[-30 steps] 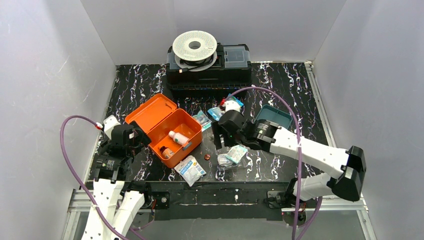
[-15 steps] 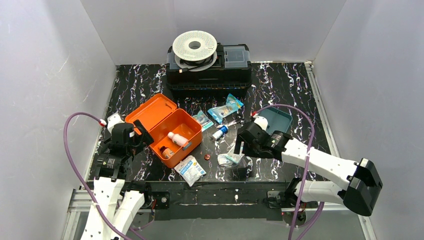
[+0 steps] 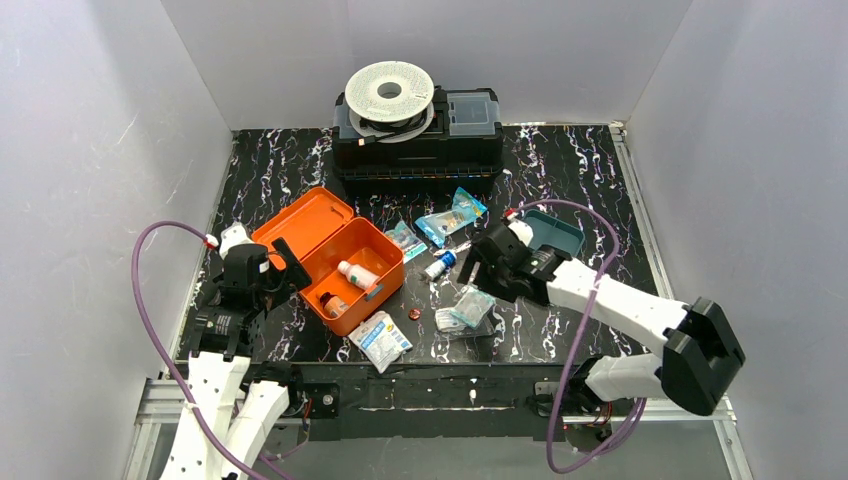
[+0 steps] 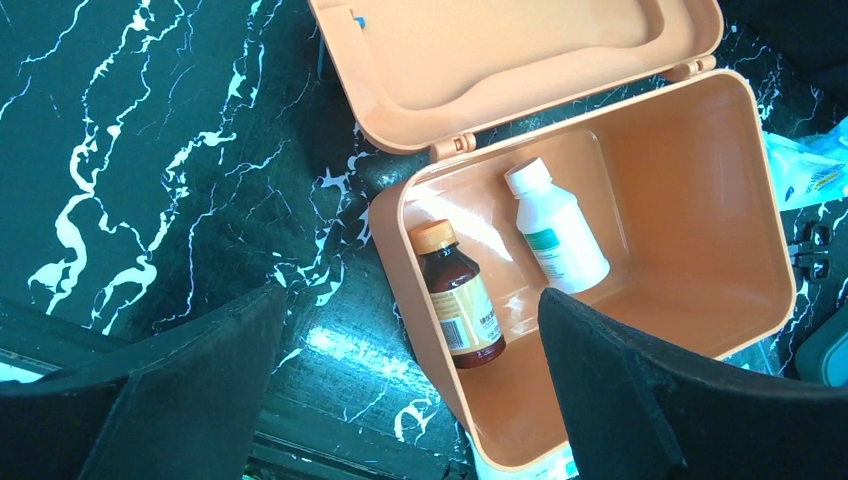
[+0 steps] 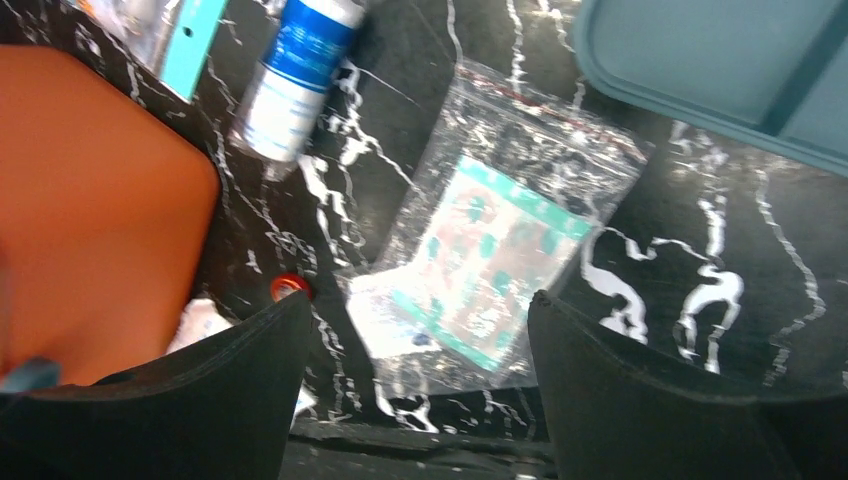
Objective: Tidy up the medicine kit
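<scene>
Black marbled tabletop: right gripper, jaws wide, empty, hangs over a teal-printed clear plastic packet; the open orange medicine kit lies at its nine o'clock, nearer the left gripper, also open-jawed.

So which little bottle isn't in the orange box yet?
The blue-and-white bottle, lying on the table beside the orange box. The brown bottle and white bottle are already inside.

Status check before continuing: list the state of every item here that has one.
medicine kit, open, lid laid back
white bottle, lying inside kit
brown bottle, lying inside kit
teal tray, outside kit
black toolbox, shut
left jaws, open, empty
right jaws, open, empty
</scene>
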{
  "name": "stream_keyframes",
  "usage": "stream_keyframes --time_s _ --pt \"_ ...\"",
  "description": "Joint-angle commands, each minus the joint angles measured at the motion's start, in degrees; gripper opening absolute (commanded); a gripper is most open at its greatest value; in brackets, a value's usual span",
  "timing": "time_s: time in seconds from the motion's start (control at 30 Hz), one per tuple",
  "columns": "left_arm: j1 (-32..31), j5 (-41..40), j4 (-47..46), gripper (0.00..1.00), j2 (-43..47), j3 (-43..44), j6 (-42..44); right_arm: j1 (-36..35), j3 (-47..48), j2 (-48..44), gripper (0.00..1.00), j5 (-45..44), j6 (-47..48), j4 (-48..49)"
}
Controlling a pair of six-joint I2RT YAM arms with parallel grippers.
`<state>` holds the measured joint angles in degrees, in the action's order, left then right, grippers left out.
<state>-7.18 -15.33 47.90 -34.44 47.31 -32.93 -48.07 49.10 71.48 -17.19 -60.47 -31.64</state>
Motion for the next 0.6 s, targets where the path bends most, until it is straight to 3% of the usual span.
stream_keyframes --time_s 0.0,0.57 --pt "0.4 1.3 -0.7 0.98 -0.6 -0.6 1.2 0.5 6.2 5.2 0.85 1.4 -4.8 4.4" --pt "0.4 3.2 -1.6 0.98 -1.0 -0.9 2.1 2.2 15.7 22.6 0.74 2.6 -15.8 7.8"
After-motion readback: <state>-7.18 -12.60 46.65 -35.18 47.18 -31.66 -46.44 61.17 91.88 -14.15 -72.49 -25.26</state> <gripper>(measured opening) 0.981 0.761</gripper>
